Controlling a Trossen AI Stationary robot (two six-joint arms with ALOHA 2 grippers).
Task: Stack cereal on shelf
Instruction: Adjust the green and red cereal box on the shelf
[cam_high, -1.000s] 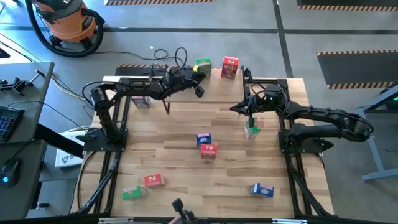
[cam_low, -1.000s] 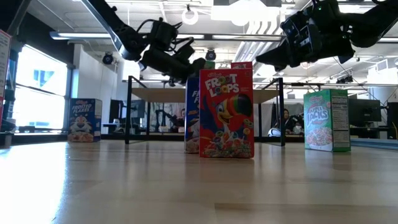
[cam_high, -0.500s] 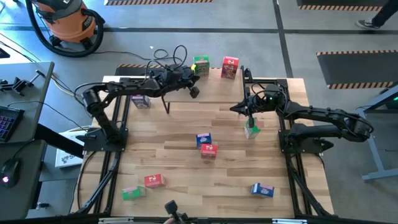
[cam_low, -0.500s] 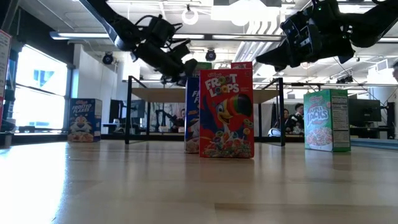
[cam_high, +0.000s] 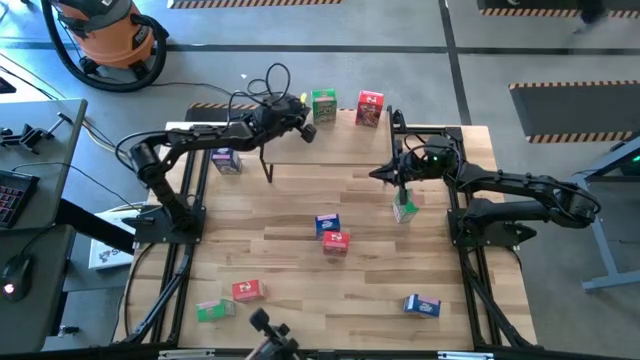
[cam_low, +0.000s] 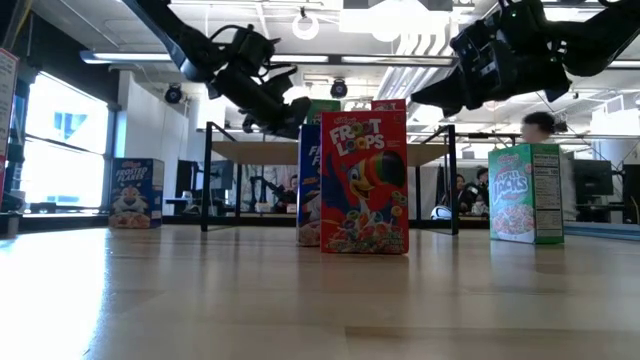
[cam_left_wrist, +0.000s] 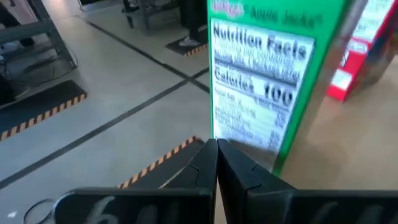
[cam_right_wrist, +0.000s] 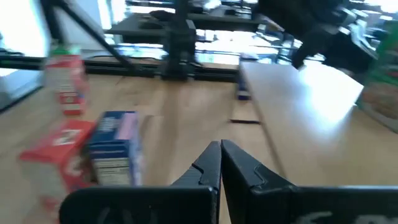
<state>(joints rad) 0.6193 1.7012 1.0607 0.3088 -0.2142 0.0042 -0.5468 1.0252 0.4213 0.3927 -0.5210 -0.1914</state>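
Left wrist view: a green cereal box (cam_left_wrist: 273, 81) stands upright just ahead of the left gripper (cam_left_wrist: 217, 163), whose fingers are pressed together, empty. It stands on the shelf (cam_high: 345, 128) beside a red box (cam_high: 369, 108). Open board lies alongside. The right gripper (cam_high: 391, 174), fingers together too, hangs above another green box (cam_high: 404, 209).

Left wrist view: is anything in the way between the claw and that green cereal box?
Nothing visible is. The left gripper, shut, points straight at the green box, with only open space between them. The red box stands off to the green box's side, not in the path.
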